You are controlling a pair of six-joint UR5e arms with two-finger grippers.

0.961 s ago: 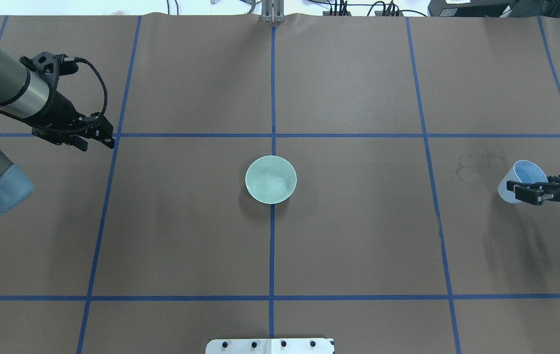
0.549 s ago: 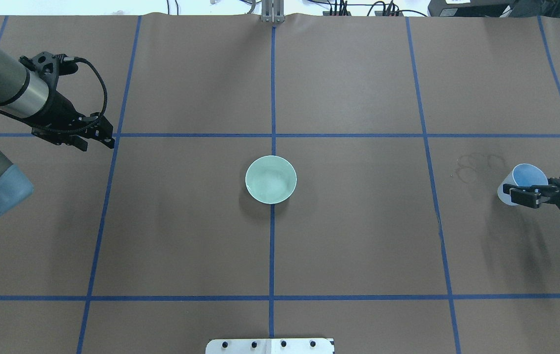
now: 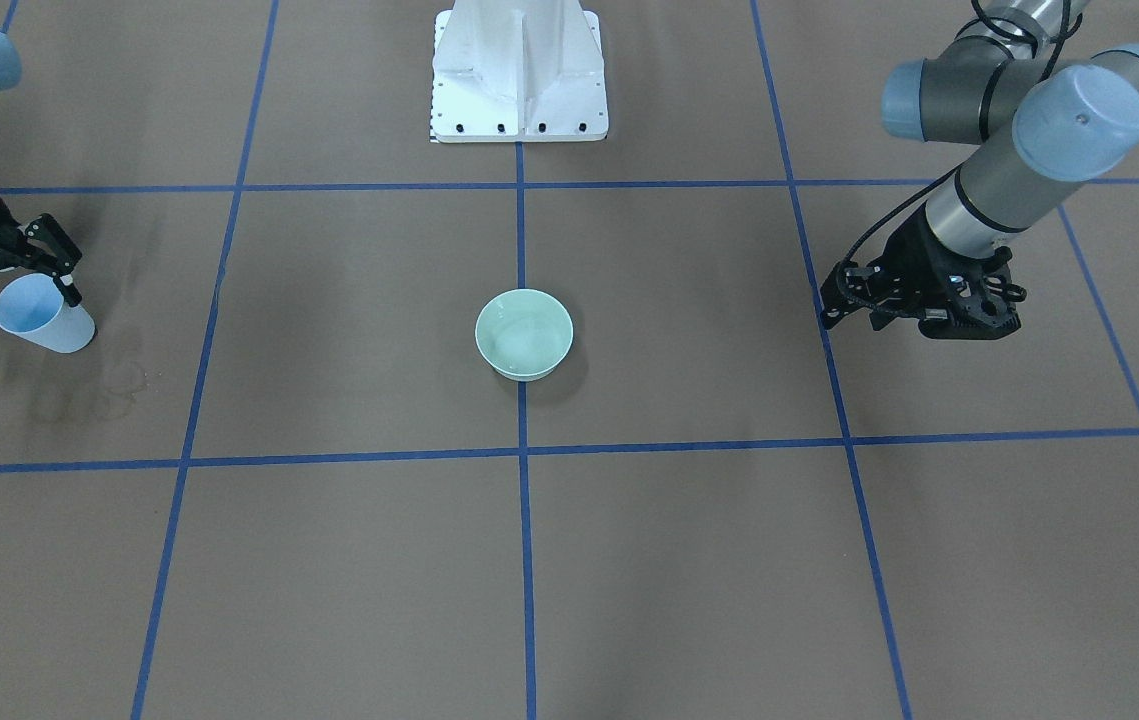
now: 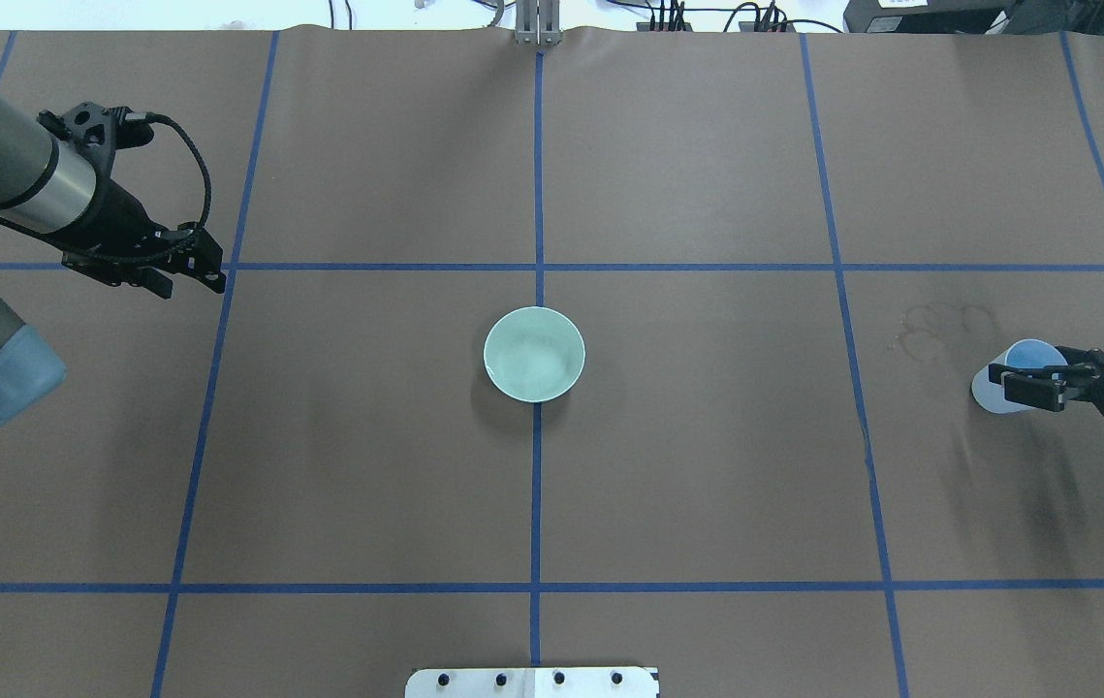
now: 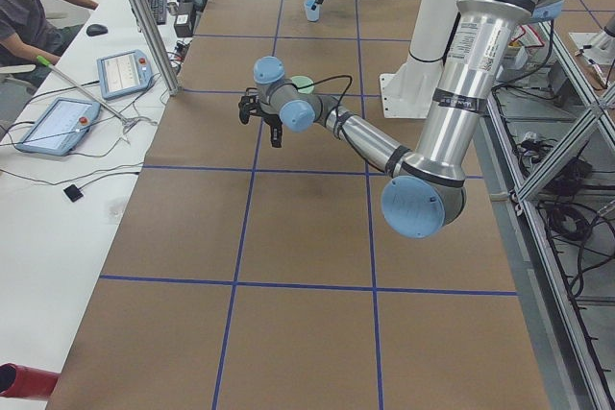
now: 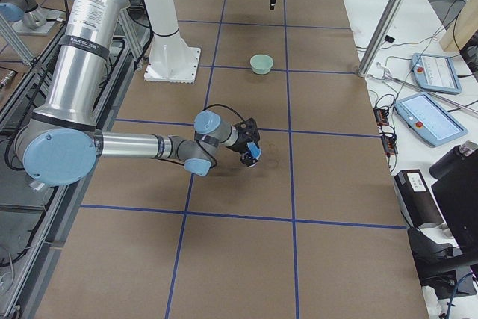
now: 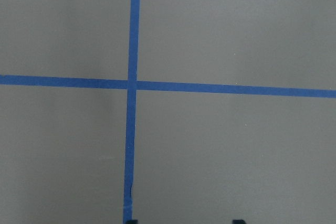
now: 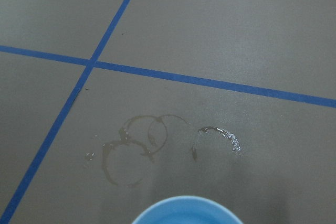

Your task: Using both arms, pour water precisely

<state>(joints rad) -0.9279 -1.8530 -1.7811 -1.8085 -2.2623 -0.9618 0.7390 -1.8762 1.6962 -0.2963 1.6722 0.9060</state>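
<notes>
My right gripper (image 4: 1022,385) is open around a light blue cup (image 4: 991,391) standing on the table at its far right end. Both also show in the front-facing view, the gripper (image 3: 21,298) around the cup (image 3: 54,325). The cup's rim (image 8: 186,211) fills the bottom of the right wrist view. A pale green bowl (image 4: 534,354) sits at the table's centre. My left gripper (image 4: 193,284) is open and empty, hovering over a tape crossing at the far left, well apart from the bowl.
Ring stains (image 8: 134,150) with a few shiny droplets (image 8: 228,140) mark the brown surface just beyond the cup. Blue tape lines (image 7: 131,85) divide the table. The white pedestal (image 3: 519,70) stands at the robot's edge. An operator's desk with tablets (image 5: 120,69) runs along the far side.
My right gripper has opened wider around the cup. The left arm and the bowl have not moved.
</notes>
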